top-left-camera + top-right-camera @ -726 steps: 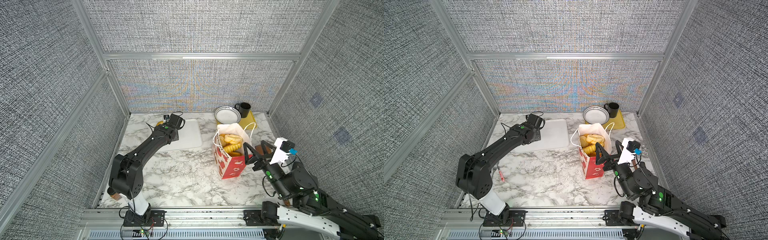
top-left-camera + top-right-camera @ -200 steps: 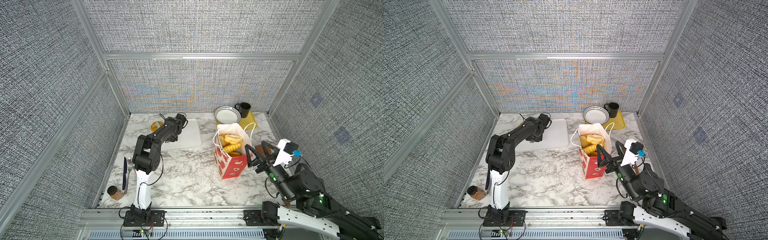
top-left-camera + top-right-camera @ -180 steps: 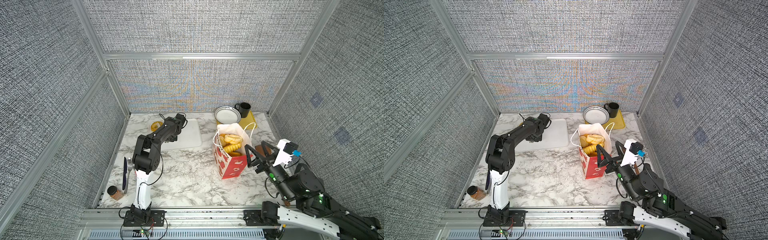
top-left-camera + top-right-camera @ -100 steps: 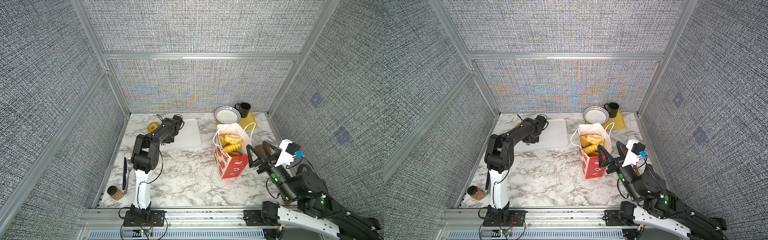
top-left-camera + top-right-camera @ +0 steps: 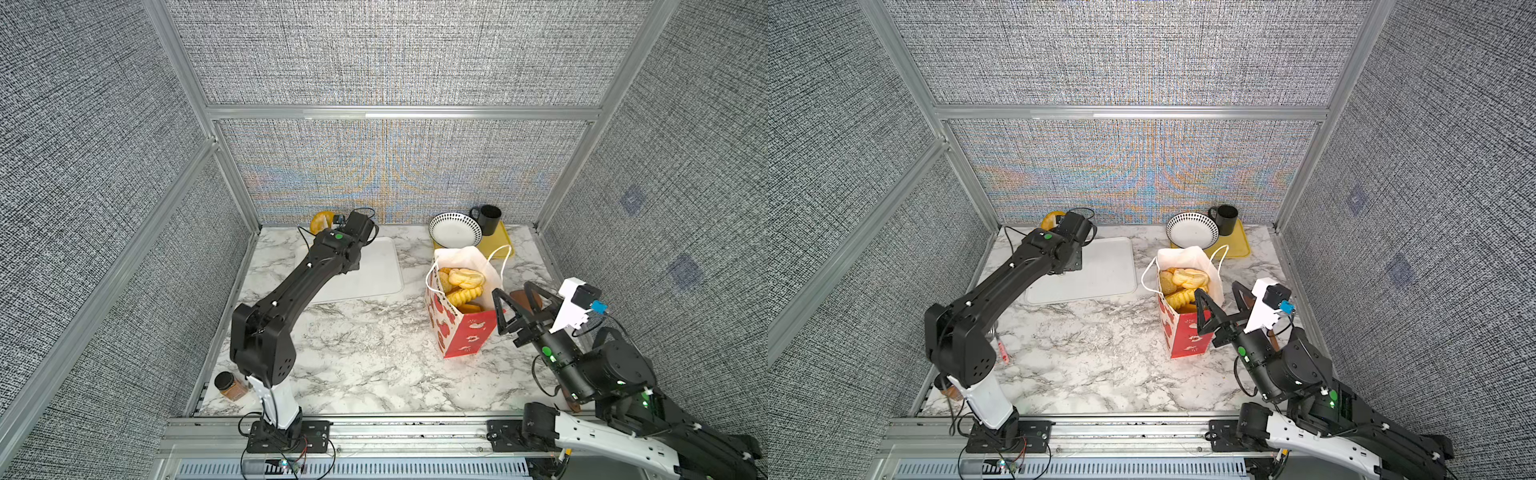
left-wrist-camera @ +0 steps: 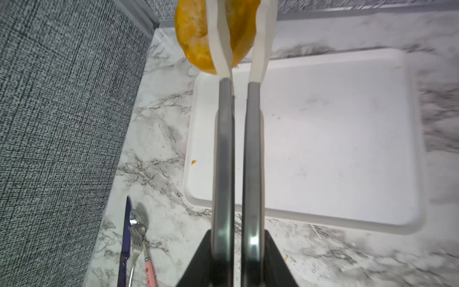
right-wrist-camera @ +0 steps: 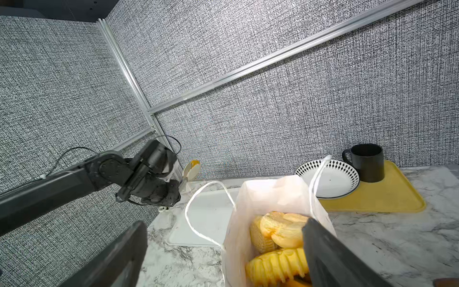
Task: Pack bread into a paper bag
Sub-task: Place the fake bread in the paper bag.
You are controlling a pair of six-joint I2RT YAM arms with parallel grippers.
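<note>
seemingly, left jaws pinch bread aloft.

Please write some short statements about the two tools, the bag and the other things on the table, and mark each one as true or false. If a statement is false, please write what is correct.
1. The left tool is shut on a roll. True.
2. The bag has nothing inside. False: bread fills it near to the top.
3. The right tool is open. True.
4. The mug stands on the white tray. False: it stands on the yellow tray.
5. Cutlery lies on the table. True.
</note>
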